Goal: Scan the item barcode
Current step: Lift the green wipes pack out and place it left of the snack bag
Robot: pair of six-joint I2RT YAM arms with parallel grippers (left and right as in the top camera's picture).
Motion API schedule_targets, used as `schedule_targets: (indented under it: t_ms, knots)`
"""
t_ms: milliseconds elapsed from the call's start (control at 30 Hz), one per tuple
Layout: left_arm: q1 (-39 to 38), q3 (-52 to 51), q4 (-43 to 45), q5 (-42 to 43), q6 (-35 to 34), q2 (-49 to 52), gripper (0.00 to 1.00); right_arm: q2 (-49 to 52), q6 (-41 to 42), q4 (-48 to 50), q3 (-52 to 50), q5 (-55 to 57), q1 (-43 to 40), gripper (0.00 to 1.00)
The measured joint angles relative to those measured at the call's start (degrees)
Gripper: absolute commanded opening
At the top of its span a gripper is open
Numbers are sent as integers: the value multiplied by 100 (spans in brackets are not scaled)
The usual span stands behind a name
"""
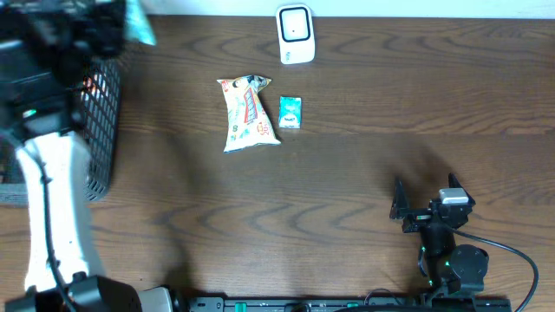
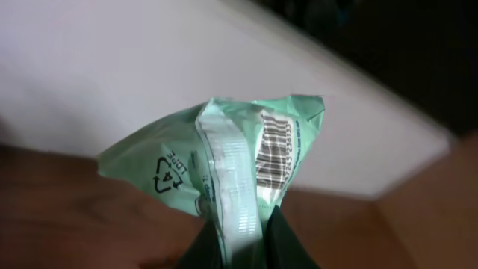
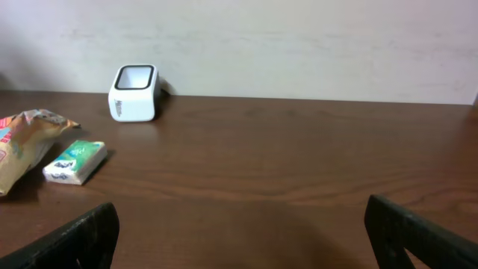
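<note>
Brown table, white wall behind: my left gripper, shut tight on the green packet up at the left end, must set it down on the table w/o crumpling, and my right gripper is wide open, empty.

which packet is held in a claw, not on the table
The mint-green barcode pouch in the left claw; the snack bag and small box lie on the table.
</note>
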Motion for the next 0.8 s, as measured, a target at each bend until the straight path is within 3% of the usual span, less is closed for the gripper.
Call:
schedule_targets:
  t_ms: [133,300,500,800]
  knots:
    - [-586,2,-745,-385,638,382,7,0,0,0,0,0,0,99]
    - [-1060,2,-1495,-1543,1056,1003,7,0,0,0,0,0,0,99]
    - [-1342,2,-1821,-2341,1196,1873,7,0,0,0,0,0,0,99]
    - [-1593,2,-1849,-2601,1204,3150,8,0,0,0,0,0,-2,99]
